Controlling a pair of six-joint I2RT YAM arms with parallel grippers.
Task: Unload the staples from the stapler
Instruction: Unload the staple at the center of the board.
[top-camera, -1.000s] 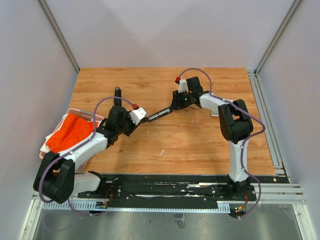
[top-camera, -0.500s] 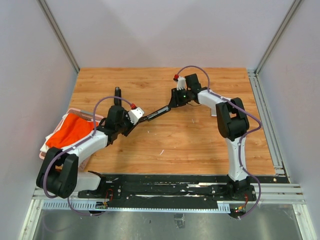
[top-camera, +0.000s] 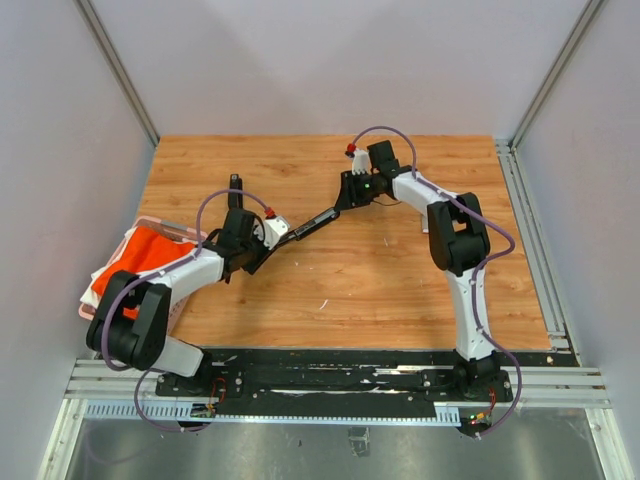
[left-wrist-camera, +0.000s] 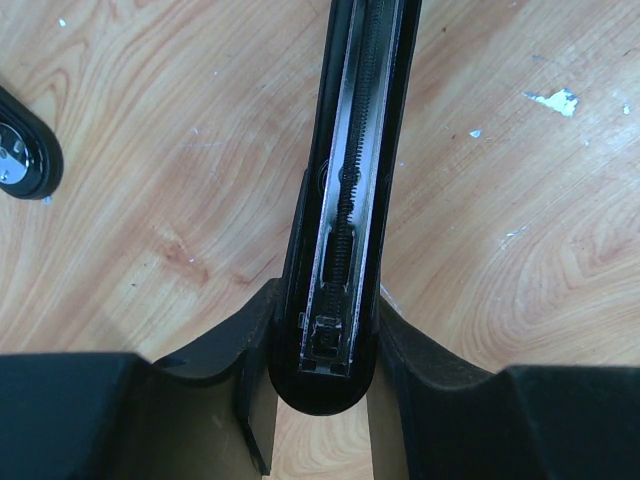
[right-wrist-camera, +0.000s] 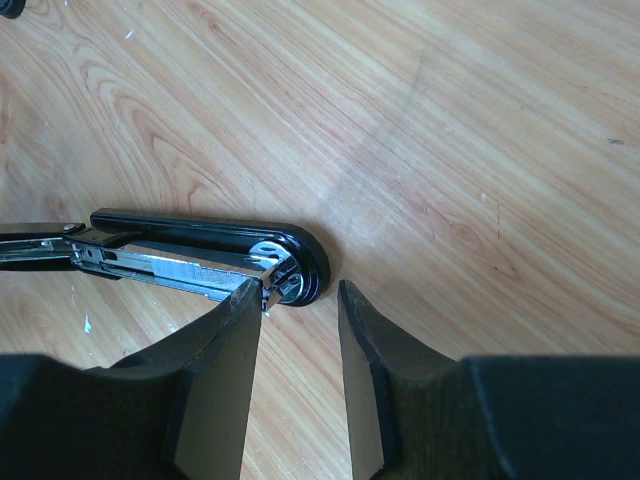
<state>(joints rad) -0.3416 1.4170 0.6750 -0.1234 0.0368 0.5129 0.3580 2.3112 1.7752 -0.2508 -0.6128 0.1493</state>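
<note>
The black stapler is swung open and stretches between the two arms above the wood table. My left gripper is shut on one end of it. In the left wrist view the stapler's channel, with its spring and pusher, runs away from my left gripper. My right gripper is open at the stapler's other end. Its left finger touches the tip of the silvery rail, beside the round anvil end. Nothing lies between its fingers. The staples are hidden; I cannot make any out.
A pink tray with an orange cloth sits at the table's left edge. A small black object lies beyond the left arm, and its rounded end appears in the left wrist view. White flecks dot the wood.
The left gripper has come down a little, the right one has shifted slightly towards the far side and the stapler has moved with them. The right jaws have opened a little wider. The left grip is unchanged.
</note>
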